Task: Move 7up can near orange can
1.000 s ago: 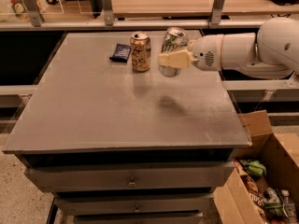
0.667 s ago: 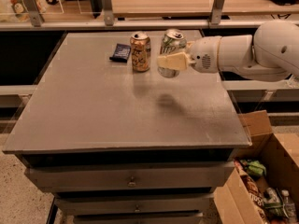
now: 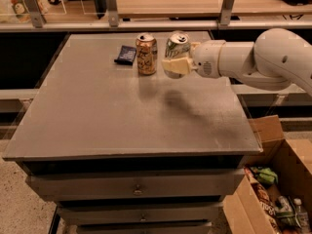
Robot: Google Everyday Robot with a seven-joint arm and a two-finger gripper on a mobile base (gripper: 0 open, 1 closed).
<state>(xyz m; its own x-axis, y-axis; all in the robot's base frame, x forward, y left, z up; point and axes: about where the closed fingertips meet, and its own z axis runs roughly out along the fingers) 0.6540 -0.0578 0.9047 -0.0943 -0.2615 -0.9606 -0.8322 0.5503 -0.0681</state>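
The 7up can (image 3: 177, 45), white-silver with green markings, is tilted and held above the grey table (image 3: 97, 116) by my gripper (image 3: 175, 66), which reaches in from the right and is shut on the can's lower body. The orange can (image 3: 146, 54) stands upright on the table just to the left of the 7up can, a small gap between them. The held can casts a shadow on the table in front of it.
A small dark blue packet (image 3: 126, 54) lies left of the orange can. A rail with posts (image 3: 112, 18) runs behind the table. An open cardboard box (image 3: 273, 189) with items stands on the floor at lower right. Drawers (image 3: 136, 186) sit below the tabletop.
The gripper with the 7up can has shifted slightly left, toward the orange can. The orange can and the packet have not moved.
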